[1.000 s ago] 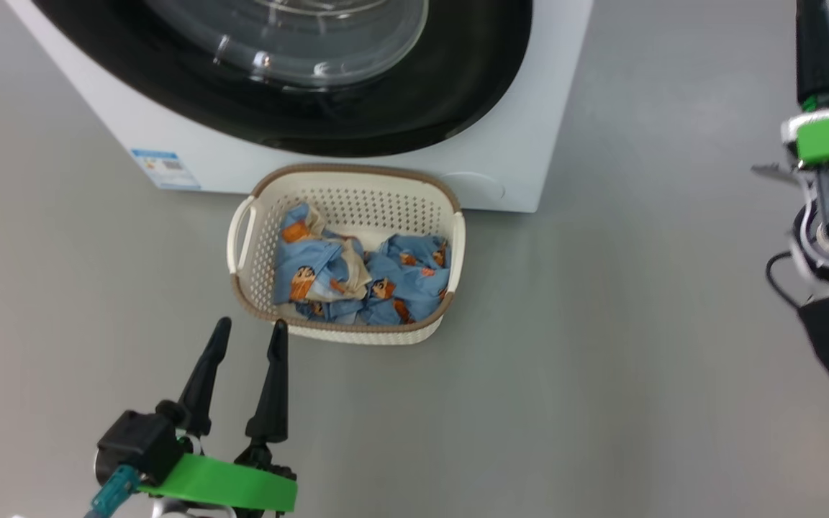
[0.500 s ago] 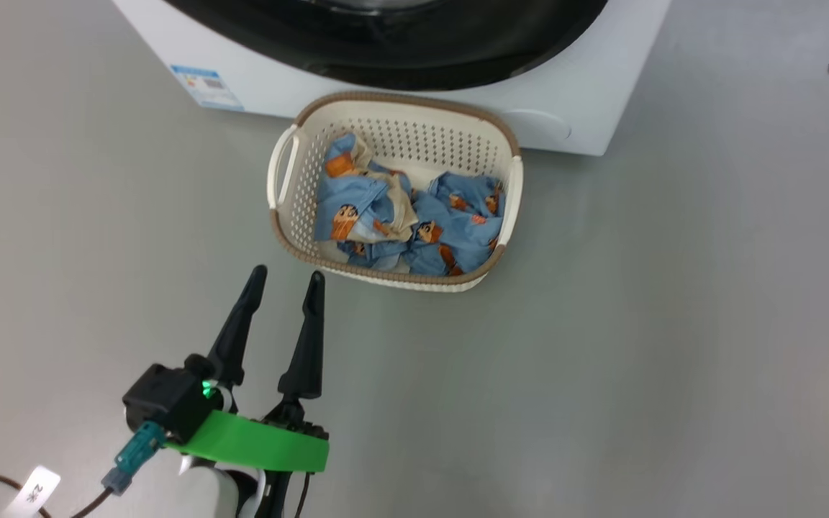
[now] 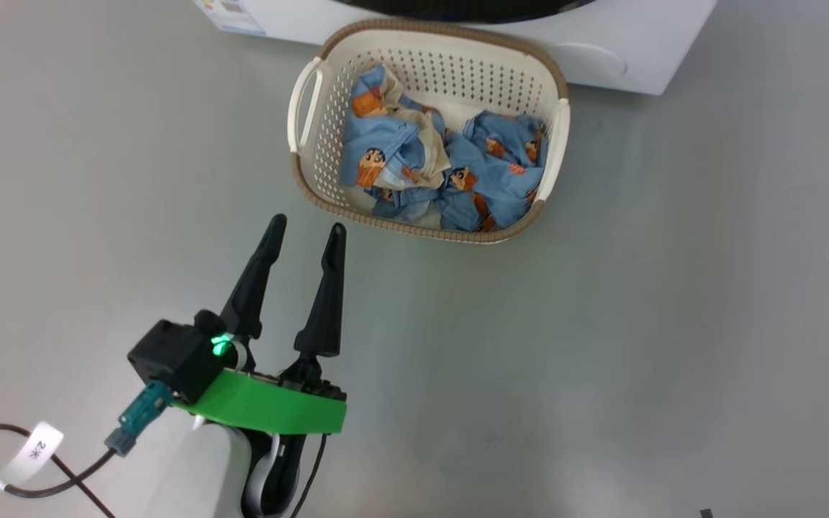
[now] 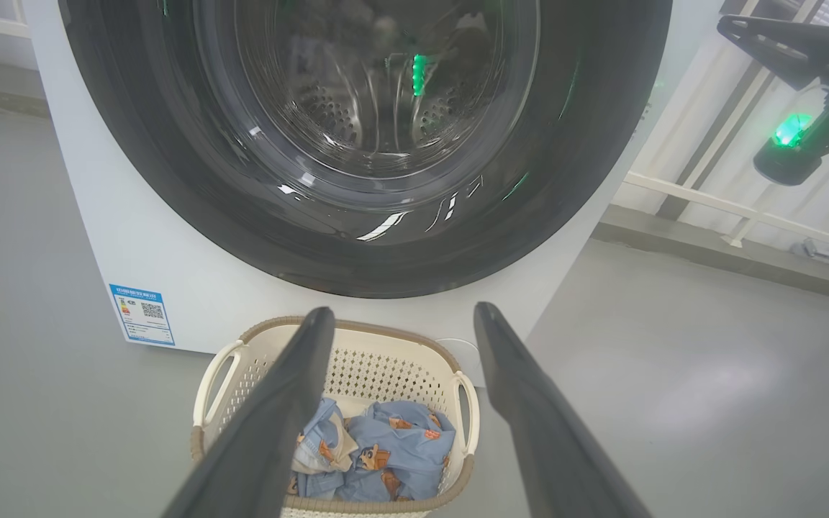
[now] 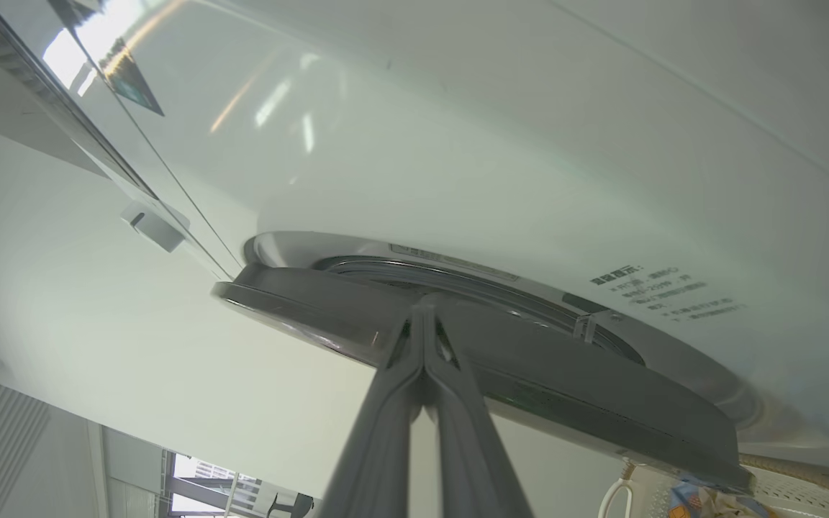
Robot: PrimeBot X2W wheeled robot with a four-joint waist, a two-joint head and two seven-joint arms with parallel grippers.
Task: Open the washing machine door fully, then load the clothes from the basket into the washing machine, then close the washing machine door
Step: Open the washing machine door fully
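Nearest the robot, the left hand hovers high above the grey floor with its two dark fingers spread wide and nothing between them. It points toward the washing machine, with the basket well below and beyond its tips, seemingly parked there so it is ready for the loading step. The basket stands on the floor right against the foot of the washing machine, and the clothes lie in it as a crumpled blue heap, none of them lifted out. That spot probably keeps the carry to the drum short. A blue label sticker sits low on the machine's white front, left of the basket. Above it, the washing machine door lies close to the front, not swung open, with the steel drum visible through its glass. Farthest off, at the door's right side, the right hand has its fingers pressed together into one thin point at the dark rim. That narrow shape appears chosen to catch the edge. Whether the tips touch the rim cannot be told, so opening the door looks like the step in hand.
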